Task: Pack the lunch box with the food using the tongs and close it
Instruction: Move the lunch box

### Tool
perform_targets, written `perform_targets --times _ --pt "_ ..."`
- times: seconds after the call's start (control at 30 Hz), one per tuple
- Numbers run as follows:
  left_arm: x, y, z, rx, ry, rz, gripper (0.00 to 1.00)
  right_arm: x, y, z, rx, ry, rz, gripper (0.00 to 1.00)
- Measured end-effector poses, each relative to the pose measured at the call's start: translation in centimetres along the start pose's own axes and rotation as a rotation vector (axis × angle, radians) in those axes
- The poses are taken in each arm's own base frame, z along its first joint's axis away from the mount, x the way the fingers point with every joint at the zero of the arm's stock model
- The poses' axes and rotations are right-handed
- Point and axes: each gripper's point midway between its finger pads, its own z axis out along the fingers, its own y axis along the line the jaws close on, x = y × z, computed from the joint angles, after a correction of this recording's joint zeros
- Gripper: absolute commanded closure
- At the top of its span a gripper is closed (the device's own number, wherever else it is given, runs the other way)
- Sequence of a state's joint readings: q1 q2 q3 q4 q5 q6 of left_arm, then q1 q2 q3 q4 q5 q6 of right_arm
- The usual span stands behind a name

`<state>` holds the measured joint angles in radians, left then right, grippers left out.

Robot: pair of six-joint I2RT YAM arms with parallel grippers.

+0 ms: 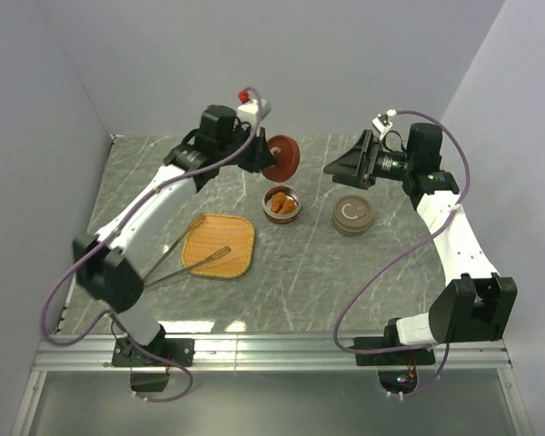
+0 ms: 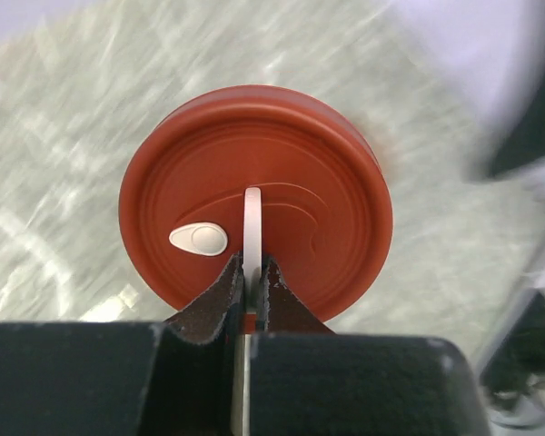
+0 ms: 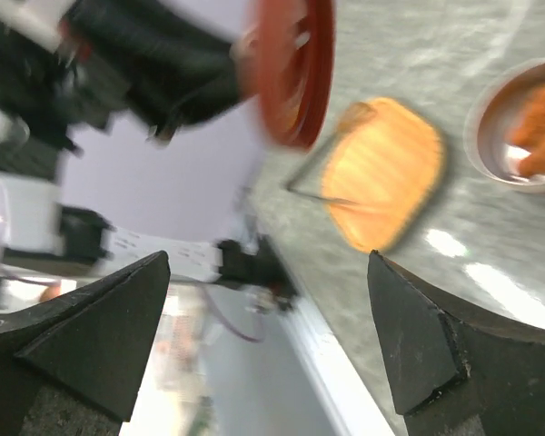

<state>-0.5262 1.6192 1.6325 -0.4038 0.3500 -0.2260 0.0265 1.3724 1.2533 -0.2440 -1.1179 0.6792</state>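
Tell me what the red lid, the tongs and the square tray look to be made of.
The red lid: probably moulded plastic, matte to satin; even colour, raised moulded ridges.
The tongs: likely wood or bamboo; thin tan arms with a matte look.
The square tray: apparently woven fibre or a plastic imitation, matte orange-yellow; the weave itself is too small to confirm.

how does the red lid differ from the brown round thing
Pose: the red lid hangs on edge above the table; the brown round thing lies flat on it. Grip: the left gripper is shut on the red lid's white handle; the brown round thing is untouched. Both are round.
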Motion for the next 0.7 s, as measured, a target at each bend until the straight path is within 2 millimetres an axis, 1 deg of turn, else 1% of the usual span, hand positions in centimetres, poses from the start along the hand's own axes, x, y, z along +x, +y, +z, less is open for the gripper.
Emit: perform_targets --times 0.03,0.07,0.2,0.3,0.4,0.47,0.63,0.7 --pt "0.8 1.1 1.0 -0.033 0.042 0.005 1.00 0.1 -0.6 -0.2 0.027 0.008 -0.018 0.04" --pt "2.0 2.1 2.0 -0.066 0.100 0.007 1.00 0.3 -1.2 -0.3 0.051 0.017 -0.034 0.04" --pt "6.3 6.0 4.9 -0.182 0.302 0.018 1.00 1.7 -4.0 -1.0 0.170 0.059 -0.065 0.02" --pt "8.0 7.8 6.5 -0.238 0.399 0.034 1.00 2.0 -5.7 -2.0 0.247 0.060 -0.092 0.02" --pt "9.6 8.4 6.9 -0.260 0.462 0.037 1.00 1.9 -6.6 -2.8 0.300 0.049 -0.125 0.02" --pt "10.5 8.5 7.1 -0.270 0.501 0.024 1.00 1.8 -6.9 -3.1 0.320 0.043 -0.139 0.02" --pt "11.4 8.3 7.7 -0.336 0.514 -0.029 1.00 1.7 -7.1 -3.5 0.348 0.027 -0.161 0.01" --pt "11.3 8.0 8.3 -0.367 0.504 -0.054 1.00 1.9 -7.3 -3.7 0.357 0.023 -0.159 0.01"
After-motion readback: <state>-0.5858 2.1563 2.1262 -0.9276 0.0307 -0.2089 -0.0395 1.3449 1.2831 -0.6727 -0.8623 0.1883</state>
